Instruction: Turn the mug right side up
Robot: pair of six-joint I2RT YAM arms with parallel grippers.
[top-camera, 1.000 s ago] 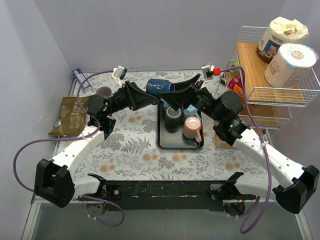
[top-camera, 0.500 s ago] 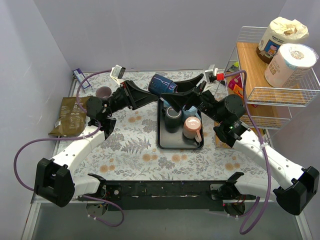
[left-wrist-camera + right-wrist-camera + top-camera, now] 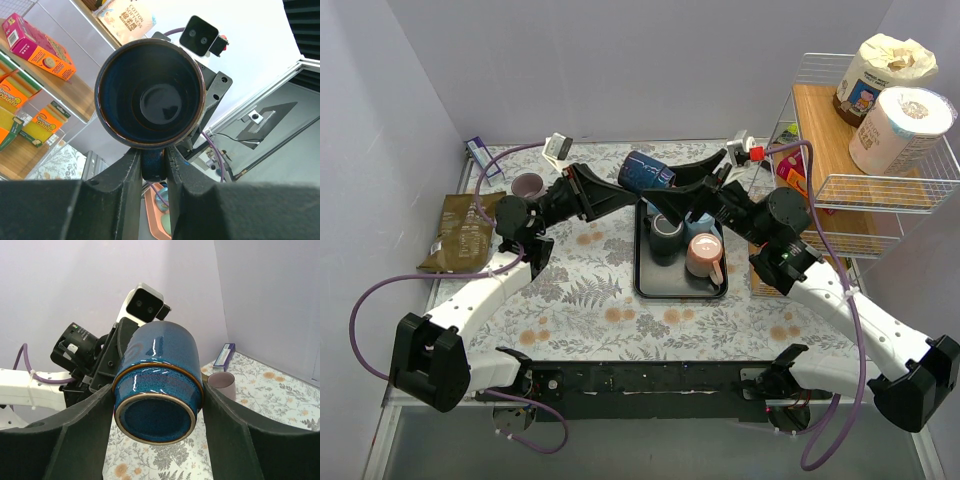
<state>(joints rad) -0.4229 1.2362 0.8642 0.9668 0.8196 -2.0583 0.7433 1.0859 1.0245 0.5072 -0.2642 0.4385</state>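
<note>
From the left wrist, the mug (image 3: 150, 95) shows only its mouth. Its handle (image 3: 153, 172), below that, is mostly buried between the fingers (image 3: 120, 185) of the left end effector (image 3: 153, 157). From the right wrist, the handle is behind the mug, unseen.

Both arms share one build: white tubular links joined by blocky black joint housings. The left arm (image 3: 470, 300) and right arm (image 3: 880, 335) are mounted on a black rail (image 3: 650, 378). A purple cable (image 3: 351, 325) loops loosely beside the left arm; a second purple cable (image 3: 861, 360) trails by the right. The left claw (image 3: 154, 155) has broad matte-black fingers (image 3: 117, 190); the right claw (image 3: 156, 390) has the same. Each wrist carries a white two-lens camera (image 3: 145, 302), the right one with a red tab (image 3: 756, 152).
</note>
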